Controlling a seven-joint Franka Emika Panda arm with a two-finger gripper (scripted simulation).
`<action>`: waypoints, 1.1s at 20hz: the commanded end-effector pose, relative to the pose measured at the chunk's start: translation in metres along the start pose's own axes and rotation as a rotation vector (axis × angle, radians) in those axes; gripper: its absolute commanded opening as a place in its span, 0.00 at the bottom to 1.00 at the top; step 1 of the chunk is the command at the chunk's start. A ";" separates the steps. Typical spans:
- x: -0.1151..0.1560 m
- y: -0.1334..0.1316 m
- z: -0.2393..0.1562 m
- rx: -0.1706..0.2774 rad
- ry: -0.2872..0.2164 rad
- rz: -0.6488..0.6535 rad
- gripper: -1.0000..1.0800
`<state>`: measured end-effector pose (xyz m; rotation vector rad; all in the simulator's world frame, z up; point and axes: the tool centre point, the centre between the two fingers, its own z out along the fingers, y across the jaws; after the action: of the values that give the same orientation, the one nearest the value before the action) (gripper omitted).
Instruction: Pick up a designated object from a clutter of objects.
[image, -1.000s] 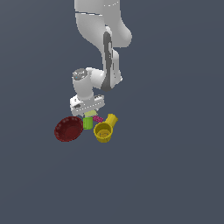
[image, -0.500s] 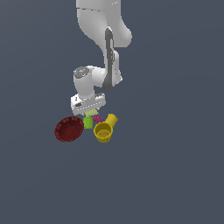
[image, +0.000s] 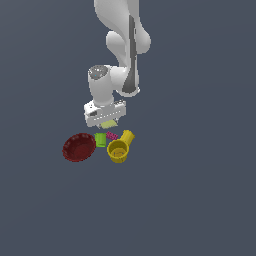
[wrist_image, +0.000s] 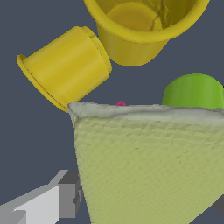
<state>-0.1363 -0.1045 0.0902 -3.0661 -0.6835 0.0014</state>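
Note:
My gripper (image: 106, 120) is shut on the pale yellow-green flat block (image: 109, 123) and holds it a little above the clutter. In the wrist view the block (wrist_image: 144, 166) fills the lower half, with a grey finger (wrist_image: 48, 203) pressed against one side. Below lie the dark red ribbed bowl (image: 78, 147), the bright green cylinder (image: 100, 139), the magenta piece (image: 112, 135) and two yellow cups (image: 118, 150), one upright and one on its side (image: 127, 136). The wrist view shows both yellow cups, the green cylinder (wrist_image: 194, 92) and a tip of the magenta piece (wrist_image: 121, 103).
The clutter sits on a plain dark grey floor (image: 200, 200). The white arm (image: 122, 45) rises above the gripper.
The gripper has risen slightly and shifted toward the exterior view's right, carrying the block up from the clutter. The other objects have not moved.

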 end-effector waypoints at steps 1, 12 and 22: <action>0.007 -0.008 -0.017 -0.002 0.000 0.000 0.00; 0.042 -0.052 -0.106 -0.006 -0.002 0.001 0.00; 0.078 -0.096 -0.192 -0.005 -0.002 -0.001 0.00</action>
<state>-0.1081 0.0072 0.2679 -3.0711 -0.6858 0.0030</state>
